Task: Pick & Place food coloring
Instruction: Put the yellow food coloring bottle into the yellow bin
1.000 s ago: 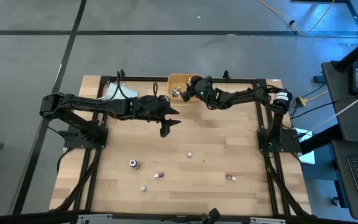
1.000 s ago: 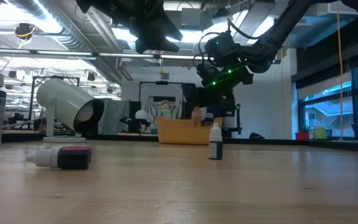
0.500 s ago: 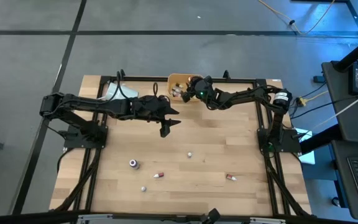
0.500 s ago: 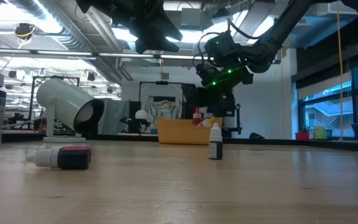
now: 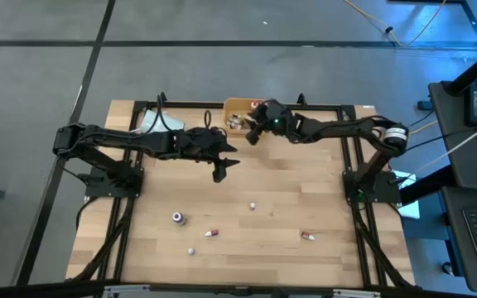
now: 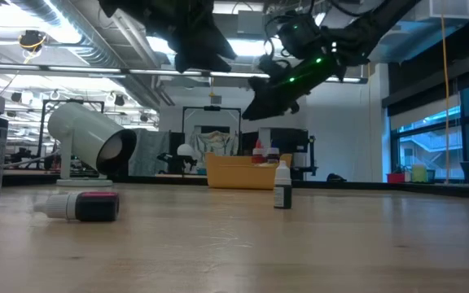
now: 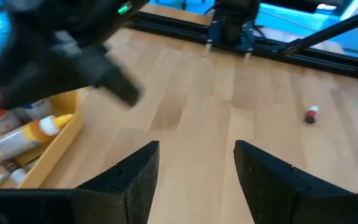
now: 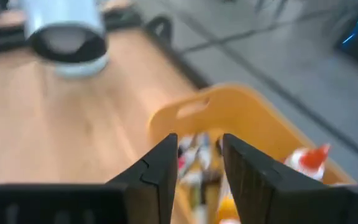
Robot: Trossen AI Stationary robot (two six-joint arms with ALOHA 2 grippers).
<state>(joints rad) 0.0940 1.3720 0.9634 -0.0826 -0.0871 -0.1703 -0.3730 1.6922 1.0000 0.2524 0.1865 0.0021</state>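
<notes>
Several food coloring bottles lie in the orange bin [image 5: 235, 108] at the table's far edge; the right wrist view shows a red-capped one [image 8: 308, 158] there. More stand or lie loose on the near half of the table: a white-capped bottle [image 5: 253, 204], a purple one [image 5: 178, 218] and a red one [image 5: 308, 237]. My right gripper [image 5: 252, 136] hangs above the bin's near side, open by a narrow gap, with nothing between its fingers [image 8: 200, 163]. My left gripper [image 5: 224, 168] waits open in the air over the table's middle.
A white lamp stands at the far left. In the low view an upright dark bottle [image 6: 282, 185] stands mid-table and a bottle with a pink label [image 6: 81, 205] lies near the front. Bare wood [image 5: 305, 186] spreads between the bin and the loose bottles.
My right gripper has risen from low over the bin and tipped up toward level, drawing slightly toward the table's near edge. A red-capped bottle now shows above the bin's rim in the low view.
</notes>
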